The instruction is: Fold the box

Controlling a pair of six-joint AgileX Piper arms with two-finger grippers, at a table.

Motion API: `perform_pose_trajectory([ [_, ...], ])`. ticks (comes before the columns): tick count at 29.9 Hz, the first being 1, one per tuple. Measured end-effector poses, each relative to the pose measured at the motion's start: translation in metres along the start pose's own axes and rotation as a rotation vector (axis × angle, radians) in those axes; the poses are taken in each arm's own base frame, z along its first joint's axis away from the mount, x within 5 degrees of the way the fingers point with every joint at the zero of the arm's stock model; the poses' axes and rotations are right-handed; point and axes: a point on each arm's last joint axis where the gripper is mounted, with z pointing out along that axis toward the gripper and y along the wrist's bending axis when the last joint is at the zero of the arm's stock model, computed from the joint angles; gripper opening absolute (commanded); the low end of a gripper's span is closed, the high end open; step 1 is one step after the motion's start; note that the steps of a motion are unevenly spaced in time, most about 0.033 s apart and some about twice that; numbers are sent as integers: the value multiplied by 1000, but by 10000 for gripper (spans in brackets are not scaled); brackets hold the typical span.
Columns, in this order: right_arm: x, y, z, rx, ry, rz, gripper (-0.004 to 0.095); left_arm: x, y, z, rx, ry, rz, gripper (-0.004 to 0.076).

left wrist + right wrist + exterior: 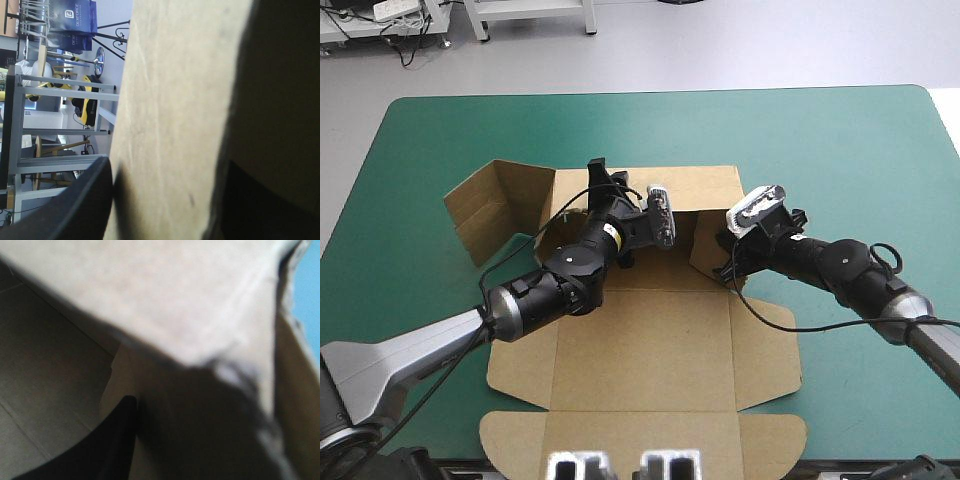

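Box [645, 340] sat mid-tabletop [840, 140] only partly folded: your left gripper [603, 185] was still open and your right gripper [728, 262] pinched raised board at its far side, while the near flaps lay flat, leaving you walls to raise and tuck.

Your left pincer [603, 183] is still open at the far wall of the box [640, 340]; your right pincer [728, 262] grips its right wall, arms angled inward.
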Motion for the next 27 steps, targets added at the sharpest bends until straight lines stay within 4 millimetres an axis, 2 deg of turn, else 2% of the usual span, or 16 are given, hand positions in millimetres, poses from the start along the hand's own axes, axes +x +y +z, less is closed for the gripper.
perform_pose_trajectory([
  [7, -5, 3, 0, -18, -11, -1, -23, -3, 17, -27, -18, -70, -88, 424],
  [13, -10, -7, 0, 86, -43, -3, -24, -16, 27, -66, -35, -180, -137, 517],
  [20, -20, -15, 11, 121, -55, -6, -24, -31, 16, -90, -25, -207, -116, 533],
  [22, -22, -16, 14, 124, -54, -6, -24, -31, 14, -94, -27, -184, -114, 501],
  [24, -23, -17, 16, 128, -53, -14, -24, -30, 14, -99, -25, -171, -126, 428],
  [27, -22, -21, 16, 142, -51, -11, -23, -26, 18, -108, -13, -165, -179, 201],
])
